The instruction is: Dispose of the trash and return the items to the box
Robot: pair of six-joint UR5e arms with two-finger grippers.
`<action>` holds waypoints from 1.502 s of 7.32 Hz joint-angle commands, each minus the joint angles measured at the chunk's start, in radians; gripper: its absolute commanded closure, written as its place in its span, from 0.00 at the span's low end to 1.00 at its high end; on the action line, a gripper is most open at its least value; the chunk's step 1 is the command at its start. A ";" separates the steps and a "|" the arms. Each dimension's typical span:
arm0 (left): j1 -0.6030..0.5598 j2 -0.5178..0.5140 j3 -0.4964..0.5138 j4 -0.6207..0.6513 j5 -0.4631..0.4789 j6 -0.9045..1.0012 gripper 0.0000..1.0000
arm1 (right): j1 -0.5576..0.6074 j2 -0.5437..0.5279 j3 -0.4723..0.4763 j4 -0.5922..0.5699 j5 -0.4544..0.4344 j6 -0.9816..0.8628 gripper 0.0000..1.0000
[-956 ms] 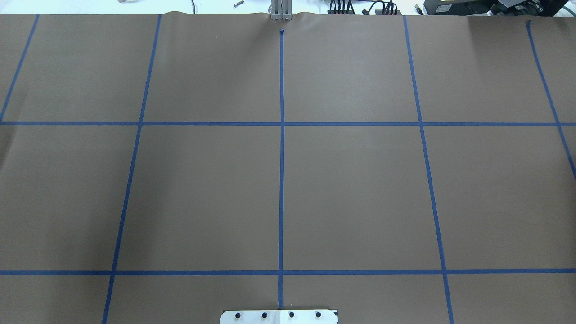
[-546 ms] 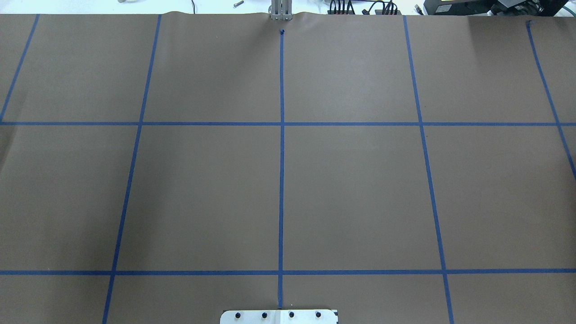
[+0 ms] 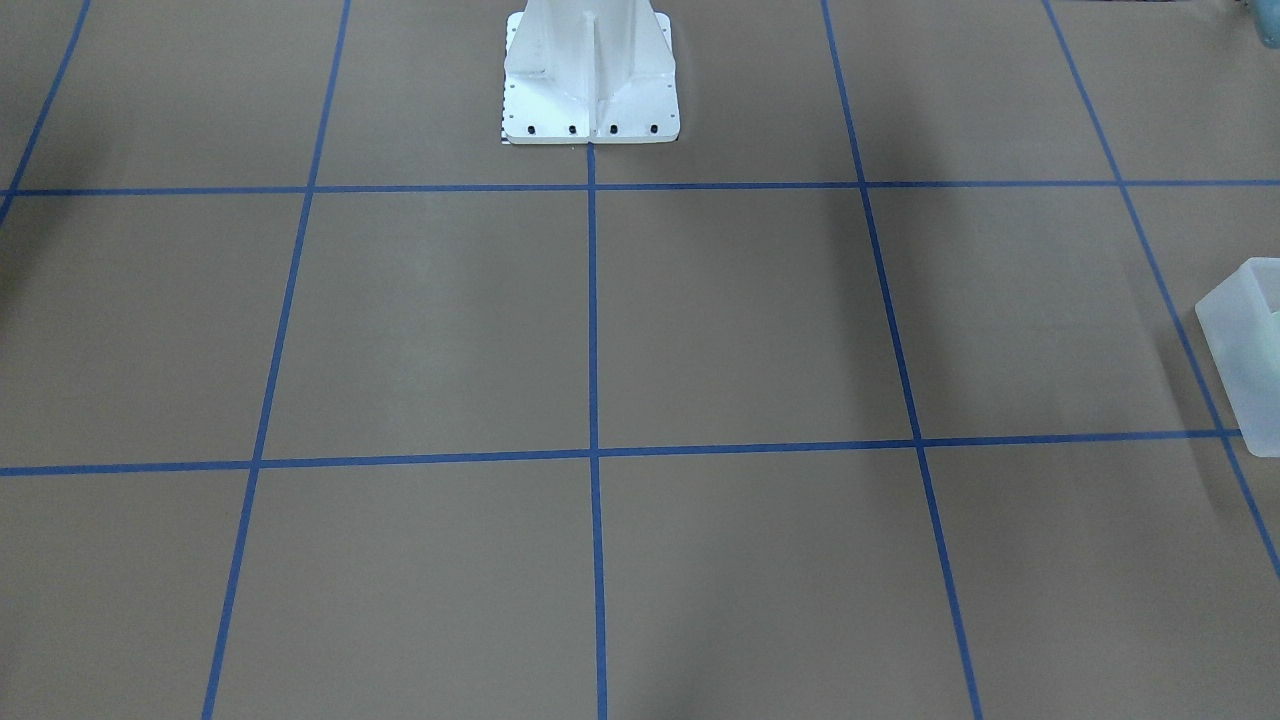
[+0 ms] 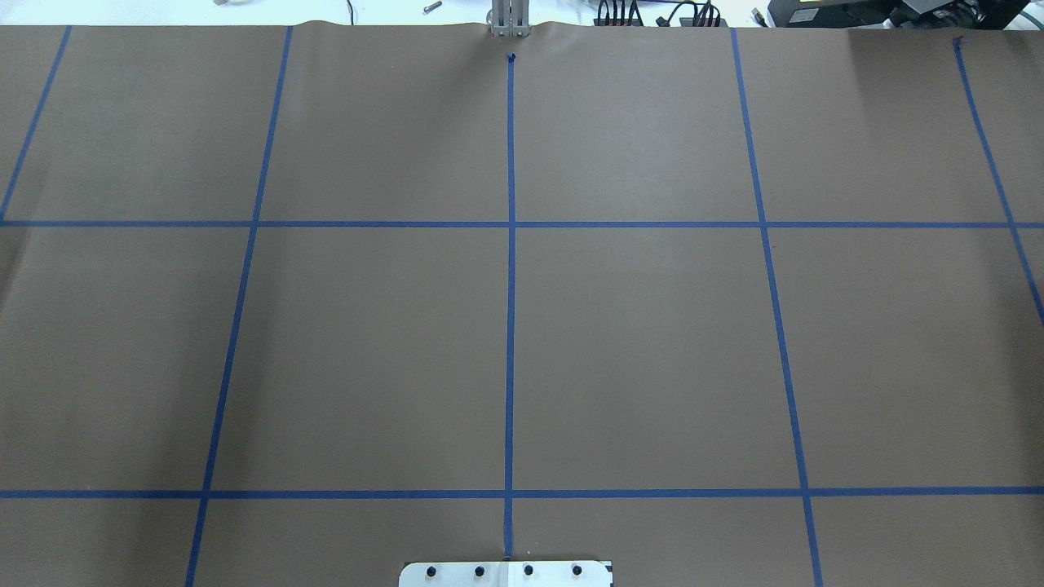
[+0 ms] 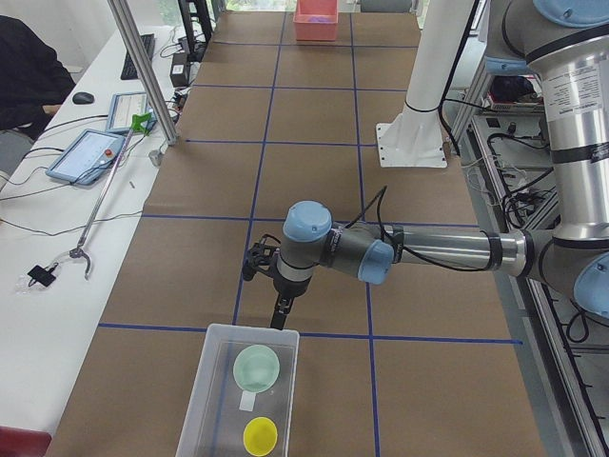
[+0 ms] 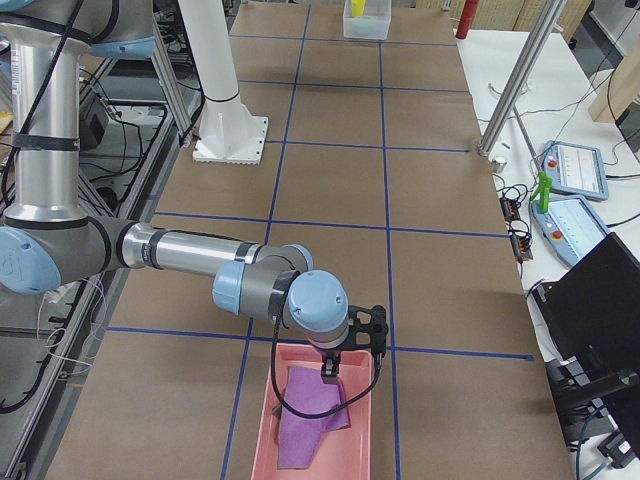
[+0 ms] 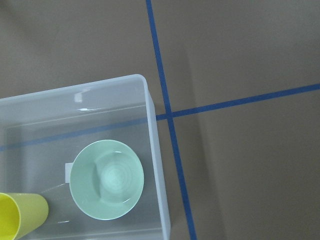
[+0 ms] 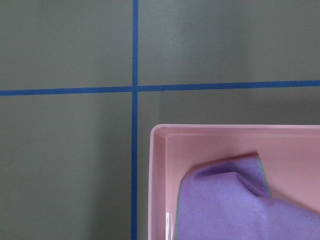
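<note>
The mint-green bowl (image 5: 257,367) lies upright inside the translucent box (image 5: 217,335) at the table's left end. It shows in the left wrist view (image 7: 106,179) beside a yellow cup (image 7: 20,216), within the box wall (image 7: 155,150). The box's corner shows in the front view (image 3: 1245,340). My left gripper (image 5: 280,314) hangs just beyond the box's far rim; I cannot tell whether it is open or shut. My right gripper (image 6: 331,370) hangs over a pink bin (image 6: 262,440) that holds a purple cloth (image 6: 308,412); I cannot tell its state either.
The pink bin's corner (image 8: 159,165) and the cloth (image 8: 235,205) show at the lower right of the right wrist view. The white pedestal (image 3: 590,90) stands at mid-table. An operators' side table with tablets (image 5: 90,157) and a grabber tool (image 5: 90,224) runs along the far side.
</note>
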 commanded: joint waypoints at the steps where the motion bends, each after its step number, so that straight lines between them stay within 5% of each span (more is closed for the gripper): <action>1: -0.003 0.004 0.016 0.000 0.003 0.008 0.01 | -0.085 -0.028 0.100 -0.005 -0.035 0.156 0.00; 6: -0.031 0.004 0.053 0.026 -0.104 -0.048 0.01 | -0.182 -0.031 0.137 0.002 -0.025 0.204 0.00; 11: -0.029 0.001 0.054 0.024 -0.113 -0.057 0.01 | -0.207 -0.048 0.131 0.002 -0.034 0.200 0.00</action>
